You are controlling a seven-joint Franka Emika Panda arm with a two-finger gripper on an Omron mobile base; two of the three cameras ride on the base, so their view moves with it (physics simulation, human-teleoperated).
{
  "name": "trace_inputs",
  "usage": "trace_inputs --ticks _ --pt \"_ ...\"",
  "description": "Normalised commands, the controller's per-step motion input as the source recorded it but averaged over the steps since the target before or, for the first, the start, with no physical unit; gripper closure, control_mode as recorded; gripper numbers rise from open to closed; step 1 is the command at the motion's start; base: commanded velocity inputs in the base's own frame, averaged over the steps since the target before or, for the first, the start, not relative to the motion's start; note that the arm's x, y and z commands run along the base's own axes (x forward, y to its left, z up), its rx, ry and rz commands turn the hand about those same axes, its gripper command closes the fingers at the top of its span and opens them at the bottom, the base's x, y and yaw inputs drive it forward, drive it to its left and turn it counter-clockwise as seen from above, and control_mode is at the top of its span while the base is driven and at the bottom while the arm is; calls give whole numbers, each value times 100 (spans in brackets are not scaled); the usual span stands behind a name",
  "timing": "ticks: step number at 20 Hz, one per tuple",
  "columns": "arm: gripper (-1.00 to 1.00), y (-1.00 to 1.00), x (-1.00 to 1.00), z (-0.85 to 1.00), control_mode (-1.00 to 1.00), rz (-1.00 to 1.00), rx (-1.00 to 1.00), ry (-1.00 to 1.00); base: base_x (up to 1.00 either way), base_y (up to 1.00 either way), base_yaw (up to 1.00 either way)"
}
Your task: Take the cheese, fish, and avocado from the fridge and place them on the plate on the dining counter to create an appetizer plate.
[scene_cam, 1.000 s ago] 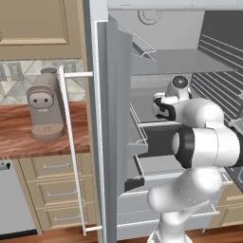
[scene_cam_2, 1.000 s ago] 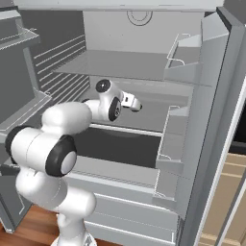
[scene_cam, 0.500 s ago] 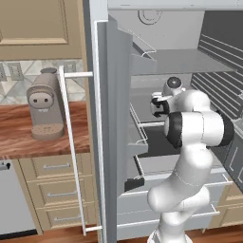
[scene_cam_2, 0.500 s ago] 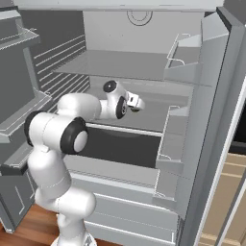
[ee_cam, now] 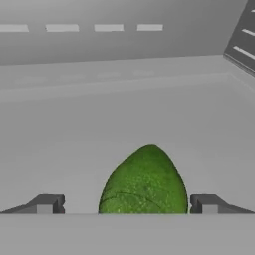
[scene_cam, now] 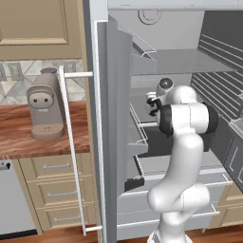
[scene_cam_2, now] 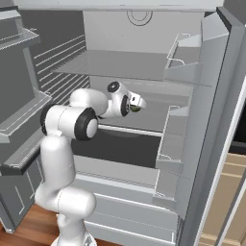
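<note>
The fridge (scene_cam: 116, 118) stands open, and my arm reaches in over its middle shelf (scene_cam_2: 158, 103). The avocado (ee_cam: 144, 182), dark green and rounded, lies on that grey shelf between my two dark fingertips (ee_cam: 47, 204). My gripper (ee_cam: 127, 205) is open, its jaws standing wide on either side of the fruit and clear of it. In the right base view a sliver of the green avocado (scene_cam_2: 136, 109) peeks out under the gripper (scene_cam_2: 138, 103). From the left base view the gripper (scene_cam: 152, 105) is mostly hidden behind my forearm.
A beige coffee machine (scene_cam: 45, 112) stands on the wood wall counter left of the fridge. The left door's bar handle (scene_cam: 71, 152) and the right door's wire shelves (scene_cam_2: 175, 144) flank my arm. An upper shelf (scene_cam_2: 120, 67) hangs close above the hand; drawers (scene_cam_2: 120, 204) lie below.
My arm has swung upright and reached deeper into the fridge, carrying the gripper toward the back of the middle shelf. The jaws stayed open.
</note>
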Motion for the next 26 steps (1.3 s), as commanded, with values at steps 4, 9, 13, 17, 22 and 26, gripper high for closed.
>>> trace_inputs --ticks 4,9,13,17,22,26 --pt "-100 -1 29 -25 -100 -2 0 0 0 0 0" --pt "100 -6 12 -27 -100 -4 0 0 0 0 0" --pt "100 -3 1 -26 -100 -5 0 0 0 0 0" --pt "100 -4 -16 -8 -100 -4 1 0 0 0 0" --pt "100 0 -89 17 -100 0 10 -5 0 0 0" --pt "100 6 -100 63 -100 0 11 -15 0 0 0"
